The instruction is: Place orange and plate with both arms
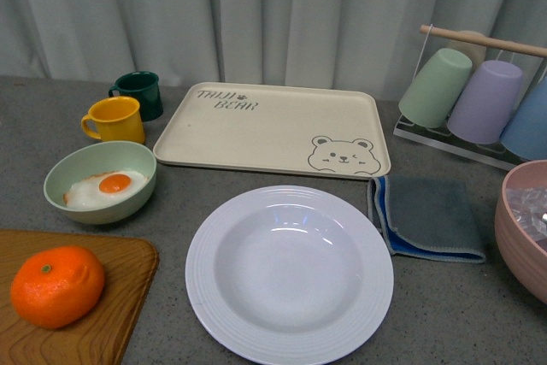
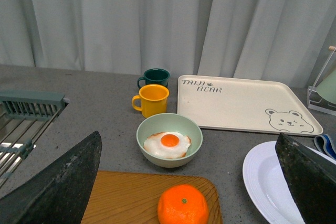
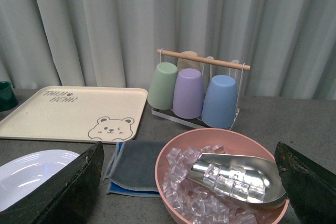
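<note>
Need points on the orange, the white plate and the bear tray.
orange (image 1: 56, 286), front view, middle of its skin.
plate (image 1: 198, 279), front view, left part of the rim.
bear tray (image 1: 265, 130), front view, bare middle of its floor.

glossy glaze, matt stone, wood, cloth and metal

the plate (image 1: 291, 273) is glossy white, smooth, with faint ridges round its rim. the orange (image 1: 56, 285) has dimpled skin with a soft sheen. the board (image 1: 111, 318) is wood, grooved in wavy lines. the table top (image 1: 444, 314) looks like matt grey speckled stone. the tray (image 1: 273, 126) is matt cream. the yellow mug (image 1: 115, 119) and green mug (image 1: 139, 94) shine like enamel. the cloth (image 1: 427, 215) is soft grey fabric with a blue edge. the scoop (image 3: 231, 174) is polished metal, the ice (image 3: 181, 179) clear and the pink bowl (image 3: 170, 158) satin-smooth.
</note>
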You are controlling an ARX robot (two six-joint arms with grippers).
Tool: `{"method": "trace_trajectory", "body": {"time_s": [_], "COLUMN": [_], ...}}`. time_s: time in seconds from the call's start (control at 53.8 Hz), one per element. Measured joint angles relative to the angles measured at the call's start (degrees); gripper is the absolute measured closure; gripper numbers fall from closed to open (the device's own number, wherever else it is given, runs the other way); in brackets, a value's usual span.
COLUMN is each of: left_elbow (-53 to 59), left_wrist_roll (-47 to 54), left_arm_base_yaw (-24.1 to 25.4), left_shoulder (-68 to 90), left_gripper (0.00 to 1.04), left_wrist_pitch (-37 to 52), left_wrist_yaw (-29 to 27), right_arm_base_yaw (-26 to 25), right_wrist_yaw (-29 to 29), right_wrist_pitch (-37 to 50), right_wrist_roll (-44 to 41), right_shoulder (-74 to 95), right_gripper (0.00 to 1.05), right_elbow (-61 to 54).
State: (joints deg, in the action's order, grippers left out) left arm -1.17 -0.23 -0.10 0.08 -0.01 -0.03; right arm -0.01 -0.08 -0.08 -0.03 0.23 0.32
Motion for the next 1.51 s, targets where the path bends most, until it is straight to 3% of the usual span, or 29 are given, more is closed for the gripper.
{"method": "trace_trajectory", "body": {"time_s": [0.818, 0.855, 0.911, 1.245, 1.375, 1.505], "left_elbow": [0.0, -0.42, -2.25, -16.22, -23.02, -25.49], "left_wrist_roll": [0.0, -0.87, -3.04, -6.64, -7.45, -7.37], "left_arm_base_yaw": [0.0, -0.61, -1.18, -0.55, 0.46, 0.76], "left_shoulder": [0.0, 0.79, 6.84, 48.52, 67.84, 76.87], "left_gripper": [0.07, 0.07, 0.07, 0.07, 0.07, 0.07], "left_wrist_pitch": [0.0, -1.62, -5.11, 9.42, 7.91, 4.7], "left_wrist_yaw": [0.02, -2.03, -6.12, 0.02, -2.49, -2.86], "right_arm_base_yaw": [0.0, 0.0, 0.0, 0.0, 0.0, 0.0], "right_wrist_yaw": [-0.02, -0.02, 0.0, -0.02, -0.02, -0.04], "right_wrist_pitch": [0.0, 0.0, 0.0, 0.0, 0.0, 0.0], "right_wrist_roll": [0.02, 0.02, 0.0, 0.02, 0.02, 0.0], "right_shoulder": [0.0, 0.0, 0.0, 0.0, 0.02, 0.0], "right_gripper": [0.09, 0.09, 0.09, 0.09, 0.09, 0.09], "right_elbow": [0.0, 0.0, 0.0, 0.0, 0.0, 0.0]}}
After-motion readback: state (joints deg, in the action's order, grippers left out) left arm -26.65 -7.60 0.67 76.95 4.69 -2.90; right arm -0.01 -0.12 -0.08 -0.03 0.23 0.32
